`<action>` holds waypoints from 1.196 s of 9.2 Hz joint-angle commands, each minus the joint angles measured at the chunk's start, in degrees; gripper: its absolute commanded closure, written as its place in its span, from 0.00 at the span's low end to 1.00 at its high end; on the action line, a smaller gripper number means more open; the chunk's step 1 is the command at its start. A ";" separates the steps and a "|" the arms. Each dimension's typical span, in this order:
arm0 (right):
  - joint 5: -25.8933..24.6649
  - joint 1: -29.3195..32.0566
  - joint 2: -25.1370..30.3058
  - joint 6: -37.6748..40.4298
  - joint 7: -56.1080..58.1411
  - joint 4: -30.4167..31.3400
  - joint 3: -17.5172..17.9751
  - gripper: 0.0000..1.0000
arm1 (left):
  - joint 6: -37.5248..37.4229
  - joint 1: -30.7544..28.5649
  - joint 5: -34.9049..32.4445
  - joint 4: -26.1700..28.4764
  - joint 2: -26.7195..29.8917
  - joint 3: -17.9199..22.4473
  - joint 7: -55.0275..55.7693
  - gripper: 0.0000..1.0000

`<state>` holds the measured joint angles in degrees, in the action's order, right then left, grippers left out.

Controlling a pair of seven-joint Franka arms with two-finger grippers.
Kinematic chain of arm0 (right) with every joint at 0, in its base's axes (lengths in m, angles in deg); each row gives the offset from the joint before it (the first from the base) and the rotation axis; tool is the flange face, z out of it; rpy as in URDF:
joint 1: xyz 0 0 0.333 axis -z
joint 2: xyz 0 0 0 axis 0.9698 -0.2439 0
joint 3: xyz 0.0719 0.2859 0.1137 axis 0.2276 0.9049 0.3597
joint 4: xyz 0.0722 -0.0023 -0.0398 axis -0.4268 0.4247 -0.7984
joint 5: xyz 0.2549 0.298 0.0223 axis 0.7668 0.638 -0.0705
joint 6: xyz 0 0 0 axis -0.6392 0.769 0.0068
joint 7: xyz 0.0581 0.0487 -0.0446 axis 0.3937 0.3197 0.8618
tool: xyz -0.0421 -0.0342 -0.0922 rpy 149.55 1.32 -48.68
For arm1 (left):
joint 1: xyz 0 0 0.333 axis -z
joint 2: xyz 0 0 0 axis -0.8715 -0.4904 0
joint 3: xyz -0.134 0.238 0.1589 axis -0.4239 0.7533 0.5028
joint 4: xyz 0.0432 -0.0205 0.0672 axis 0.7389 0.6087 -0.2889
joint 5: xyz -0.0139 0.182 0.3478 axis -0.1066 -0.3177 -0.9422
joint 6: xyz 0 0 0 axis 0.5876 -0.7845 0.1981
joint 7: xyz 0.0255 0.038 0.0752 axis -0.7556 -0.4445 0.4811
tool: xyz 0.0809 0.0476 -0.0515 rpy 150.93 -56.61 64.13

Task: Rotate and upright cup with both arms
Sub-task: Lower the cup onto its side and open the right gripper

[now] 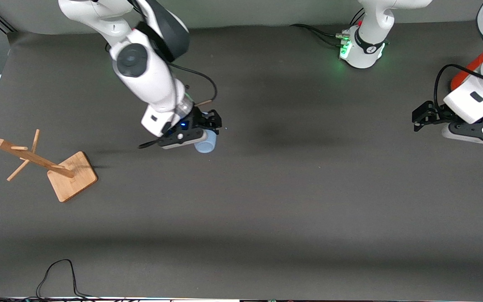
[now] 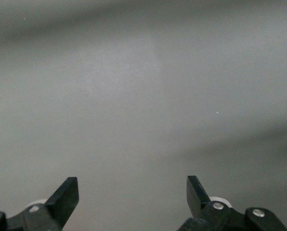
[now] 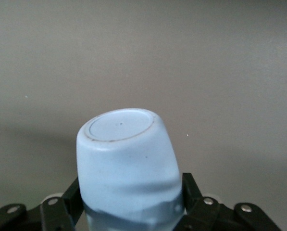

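Observation:
The pale-blue cup (image 1: 206, 145) is held between the fingers of my right gripper (image 1: 209, 134), which is shut on its sides. In the right wrist view the cup (image 3: 124, 154) fills the space between the jaws of the right gripper (image 3: 131, 192), with its flat base pointing away from the wrist and its mouth hidden. It is tilted, over bare table toward the right arm's end. My left gripper (image 1: 418, 119) is open and empty, and waits over bare table at the left arm's end. The left wrist view shows the left gripper (image 2: 132, 192) with only grey table between its jaws.
A wooden mug tree (image 1: 57, 167) leans on its square base near the right arm's end of the table. An orange-red thing (image 1: 468, 71) shows partly under the left arm. Cables (image 1: 59, 277) lie at the table edge nearest the camera.

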<state>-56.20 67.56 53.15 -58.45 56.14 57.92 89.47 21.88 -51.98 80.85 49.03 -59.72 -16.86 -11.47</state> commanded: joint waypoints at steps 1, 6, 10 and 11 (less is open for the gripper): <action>-12.58 -0.11 -4.25 -1.90 -4.10 -0.43 4.23 0.48 | -1.74 0.67 0.21 -1.85 -0.88 0.49 -0.44 0.00; -28.82 -4.23 -14.97 -4.28 -7.00 -0.43 12.50 0.48 | -1.91 0.67 0.30 -1.77 -1.14 0.49 -0.53 0.00; -44.76 -7.31 -24.19 -4.28 -7.36 -0.43 15.68 0.00 | -1.82 0.67 0.30 -1.85 -1.32 0.49 -0.53 0.00; -47.95 -9.15 -26.83 -4.28 -9.97 -0.52 15.77 0.00 | -1.82 0.58 0.30 -1.85 -1.32 0.49 -0.53 0.00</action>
<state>-99.56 60.12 30.15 -62.38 49.30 58.59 104.46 21.46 -51.90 80.85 48.80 -60.46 -16.80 -11.48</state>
